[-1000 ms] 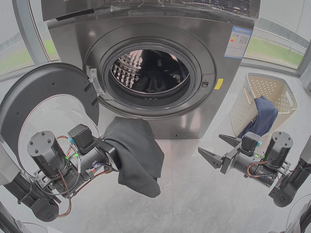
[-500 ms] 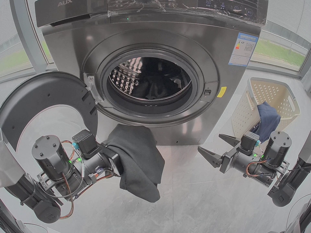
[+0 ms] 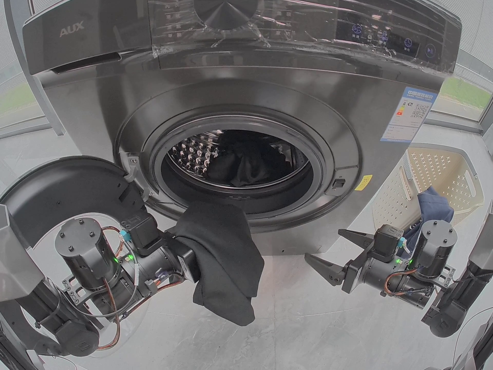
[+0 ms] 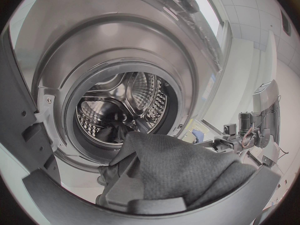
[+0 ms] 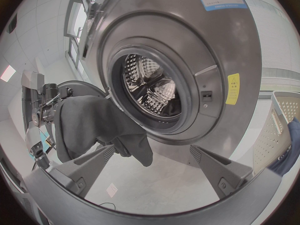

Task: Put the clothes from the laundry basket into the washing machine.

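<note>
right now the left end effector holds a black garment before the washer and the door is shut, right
No: the door is open, as the head view shows. The left end effector does hold the black garment before the washer.

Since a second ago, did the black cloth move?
Yes: the black cloth came nearer the grey metal washing machine, its top now overlapping the round opening's lower rim.

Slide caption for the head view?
Left gripper holds a black fabric garment before the open grey metal washing machine; right gripper open.
</note>
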Tool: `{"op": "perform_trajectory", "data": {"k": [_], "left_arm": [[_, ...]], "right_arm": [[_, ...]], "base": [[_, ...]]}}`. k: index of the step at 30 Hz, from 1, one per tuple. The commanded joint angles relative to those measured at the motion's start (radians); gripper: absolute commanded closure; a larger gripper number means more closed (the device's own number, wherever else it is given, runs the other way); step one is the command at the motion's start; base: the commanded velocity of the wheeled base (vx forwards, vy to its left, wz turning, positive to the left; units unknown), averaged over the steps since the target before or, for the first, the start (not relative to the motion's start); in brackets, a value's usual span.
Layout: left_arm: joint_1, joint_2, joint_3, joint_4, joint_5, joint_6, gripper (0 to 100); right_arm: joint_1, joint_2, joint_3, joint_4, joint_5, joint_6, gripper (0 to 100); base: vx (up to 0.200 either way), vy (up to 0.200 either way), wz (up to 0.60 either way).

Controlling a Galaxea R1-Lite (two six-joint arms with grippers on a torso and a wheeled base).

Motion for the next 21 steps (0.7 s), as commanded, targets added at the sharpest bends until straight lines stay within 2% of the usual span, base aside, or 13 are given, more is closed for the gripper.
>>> {"op": "perform_trajectory", "data": {"k": [1,9,15,21], "left_arm": [[-0.006,0.002,0.000,0.000,0.002,-0.002,100],[-0.006,0.004,0.000,-0.001,0.000,-0.005,100],[-0.006,0.005,-0.006,-0.001,0.002,-0.002,100],[0.010,0.035,-0.052,0.000,0.002,0.004,100]], "right_arm": [[0.012,0.010,0.001,0.000,0.001,0.000,0],[0.015,0.010,-0.001,0.000,0.001,0.000,0],[0.021,0.010,-0.001,0.000,0.002,0.002,0],[0.043,0.008,0.001,0.000,0.001,0.003,0]], "base": [[0.000,0.000,0.00],[0.000,0.000,0.00],[0.000,-0.200,0.00],[0.000,0.000,0.00]]}}
